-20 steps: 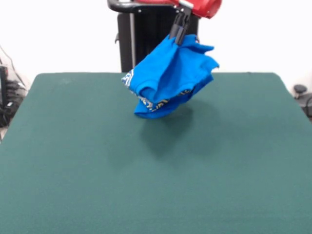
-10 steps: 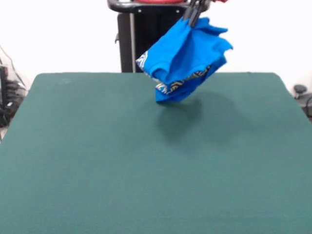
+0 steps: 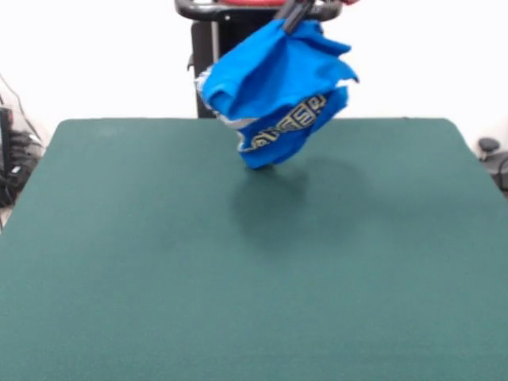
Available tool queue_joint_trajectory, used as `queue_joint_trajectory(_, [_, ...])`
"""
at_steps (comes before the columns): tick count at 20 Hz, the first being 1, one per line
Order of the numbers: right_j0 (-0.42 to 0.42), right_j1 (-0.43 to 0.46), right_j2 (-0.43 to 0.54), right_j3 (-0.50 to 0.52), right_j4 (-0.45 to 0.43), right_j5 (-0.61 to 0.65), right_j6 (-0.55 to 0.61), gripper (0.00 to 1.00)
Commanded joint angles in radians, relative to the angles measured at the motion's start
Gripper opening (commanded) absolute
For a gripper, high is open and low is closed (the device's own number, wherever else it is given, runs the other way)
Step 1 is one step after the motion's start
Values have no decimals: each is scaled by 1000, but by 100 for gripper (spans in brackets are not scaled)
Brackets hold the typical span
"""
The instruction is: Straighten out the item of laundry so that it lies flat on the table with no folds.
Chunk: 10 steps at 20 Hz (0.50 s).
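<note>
One blue T-shirt (image 3: 274, 83) hangs bunched in the air above one dark green table (image 3: 254, 270), held at its top by the single gripper (image 3: 295, 14) of the robot arm, whose dark jaws pinch a fold of the fabric at the upper edge of the front view. The shirt touches nothing else; its lowest corner is clear of the felt-like tabletop, which carries only a soft shadow beneath the garment, toward the far side. The bundle's long axis runs steeply, from the pinched top down and slightly left to a blunt point, with part of the white-and-yellow lettering showing across its lower folds. Behind the table stand a black pedestal (image 3: 238, 55) and a plain white wall (image 3: 95, 55), with cables (image 3: 16, 159) at the left edge.
</note>
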Motion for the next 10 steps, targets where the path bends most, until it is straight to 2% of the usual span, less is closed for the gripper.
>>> queue_joint_trajectory(1, [-3,175,-136,-95,84,-102,376,0])
queue_joint_trajectory(4, [-11,172,-151,-107,101,-113,374,0])
queue_joint_trajectory(6, [19,223,-224,-118,123,-137,426,0])
queue_joint_trajectory(8, [40,296,-302,-131,161,-162,486,0])
queue_joint_trajectory(10, [64,419,-406,-140,215,-174,573,0])
